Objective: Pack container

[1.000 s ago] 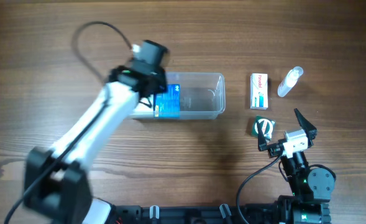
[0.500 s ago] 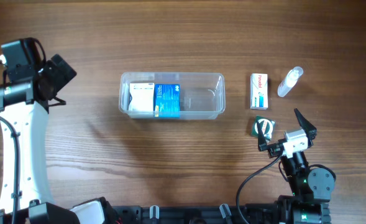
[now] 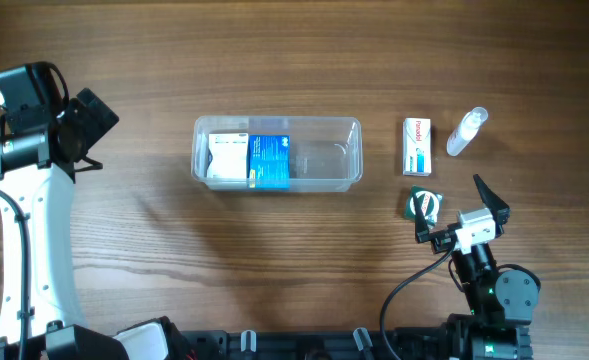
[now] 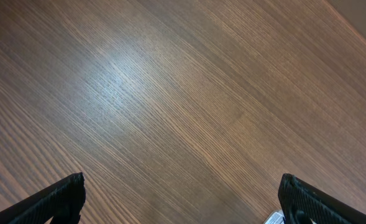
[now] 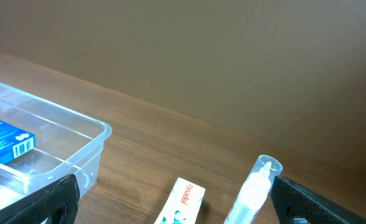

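The container (image 3: 326,154), a clear tub, lies mid-table with a white box (image 3: 227,158) and a blue box (image 3: 269,161) standing in its left half; its right half is bare. My left gripper (image 3: 91,124) hangs far to the left of it, open over bare wood, with nothing between the fingers (image 4: 57,199). My right gripper (image 3: 454,210) stands open near the front right. In the right wrist view, the container's corner (image 5: 77,140) shows at left, and a white Panadol box (image 5: 181,202) and a small clear bottle (image 5: 255,186) lie ahead of the gripper.
Right of the container lie the white Panadol box (image 3: 417,146), the small clear bottle (image 3: 465,131) and a square green item with a white ring on it by my right gripper. The left arm's white link (image 3: 34,230) runs down the left edge.
A second ago my left gripper was over the container at the blue box. It has let go, opened and swung far left; the blue box stays in the container. The right arm is starting to move.
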